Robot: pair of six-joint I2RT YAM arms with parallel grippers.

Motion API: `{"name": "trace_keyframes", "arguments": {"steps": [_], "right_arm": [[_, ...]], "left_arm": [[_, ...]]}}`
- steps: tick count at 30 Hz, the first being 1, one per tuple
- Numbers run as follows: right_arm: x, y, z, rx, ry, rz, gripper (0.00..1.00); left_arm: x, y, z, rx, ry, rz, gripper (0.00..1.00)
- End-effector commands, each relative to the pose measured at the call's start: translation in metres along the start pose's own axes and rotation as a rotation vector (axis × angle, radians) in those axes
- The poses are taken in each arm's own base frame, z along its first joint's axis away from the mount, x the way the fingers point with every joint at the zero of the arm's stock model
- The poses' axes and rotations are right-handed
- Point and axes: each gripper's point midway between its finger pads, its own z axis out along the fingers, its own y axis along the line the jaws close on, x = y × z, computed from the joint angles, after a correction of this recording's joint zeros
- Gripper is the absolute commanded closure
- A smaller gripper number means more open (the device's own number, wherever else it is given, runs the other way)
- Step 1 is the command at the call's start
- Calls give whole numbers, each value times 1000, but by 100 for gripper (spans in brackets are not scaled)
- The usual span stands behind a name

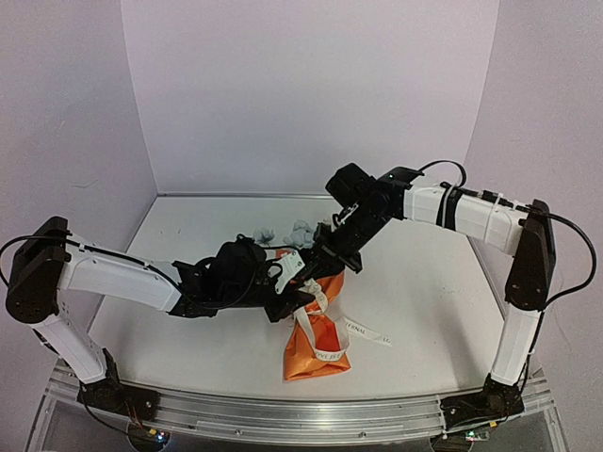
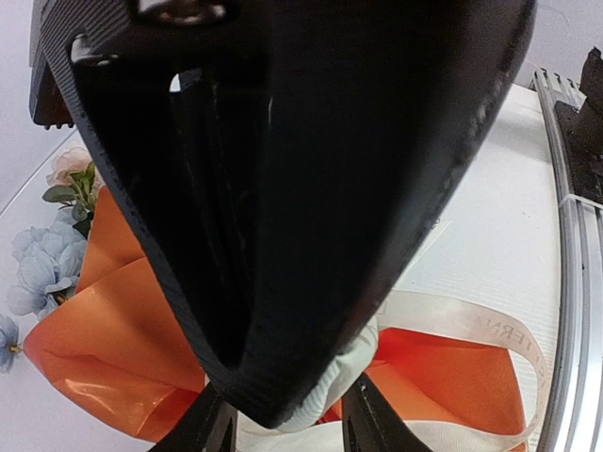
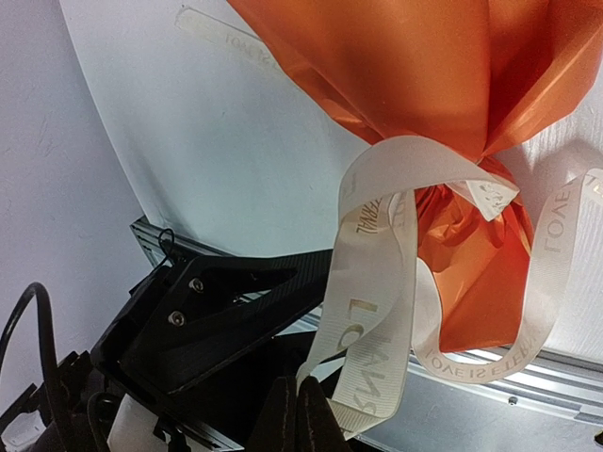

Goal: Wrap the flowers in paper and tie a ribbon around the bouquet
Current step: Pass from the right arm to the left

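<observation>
Right wrist: right claw (image 3: pixel 298 419) pinches the cream-white fabric ribbon (image 3: pixel 377 282) cinching the orange paper bouquet (image 3: pixel 405 85); left claw (image 2: pixel 287 428) cannot be judged.

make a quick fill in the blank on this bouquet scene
The paper wrapped round the flowers is ___.
The cream ribbon is clamped in the shut ___ gripper.
The wrapped flowers lie on a ___ table.
Missing words: orange; right; white.

The ribbon (image 3: pixel 372 273) bears "LOVE IS ETERNAL" lettering.
</observation>
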Motion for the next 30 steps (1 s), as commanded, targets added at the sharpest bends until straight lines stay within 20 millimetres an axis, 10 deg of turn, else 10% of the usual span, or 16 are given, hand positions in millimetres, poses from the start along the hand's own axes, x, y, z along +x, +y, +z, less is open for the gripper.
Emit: {"name": "trace_keyframes", "arguments": {"steps": [1,10,30], "right_arm": [[11,6,8,-10,25,-10,100],[12,4,7,-6,21,-10,100],[16,-35,-27,85,-143,-297,58]], "left_arm": [[-54,-7,-5,26,-183,95,67],[-54,-11,-4,48,-183,121,99],[-44,-8,-15,36,-203,-10,100]]}}
